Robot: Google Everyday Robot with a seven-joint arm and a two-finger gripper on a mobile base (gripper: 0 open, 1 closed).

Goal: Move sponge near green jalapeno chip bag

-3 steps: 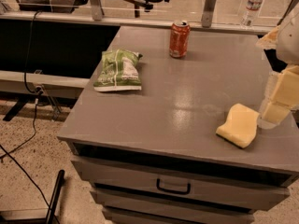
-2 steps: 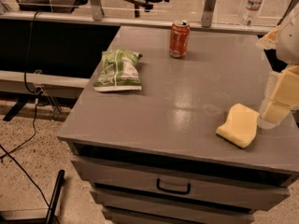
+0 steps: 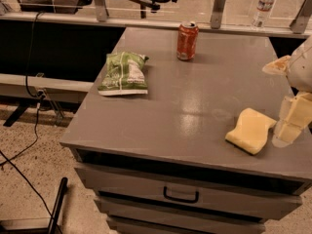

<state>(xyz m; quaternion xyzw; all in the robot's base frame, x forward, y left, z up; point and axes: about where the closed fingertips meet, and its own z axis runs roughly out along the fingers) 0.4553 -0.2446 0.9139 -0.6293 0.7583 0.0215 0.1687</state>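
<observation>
Gripper (image 3: 291,125): just right of the sponge (image 3: 250,130), lower than a second ago; apart or together, we cannot tell. Surface: grey drawer cabinet (image 3: 195,111) on a speckled floor (image 3: 34,189). We count one sponge, one chip bag (image 3: 123,73) well left of the sponge, and one soda can (image 3: 187,41) behind it.

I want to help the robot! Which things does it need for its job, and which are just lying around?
For the job:
- sponge, near the front right of the table
- green chip bag, on the left side
- gripper, at the right edge, beside the sponge

Just lying about:
- soda can, at the back of the table
- water bottle, beyond the table
</observation>
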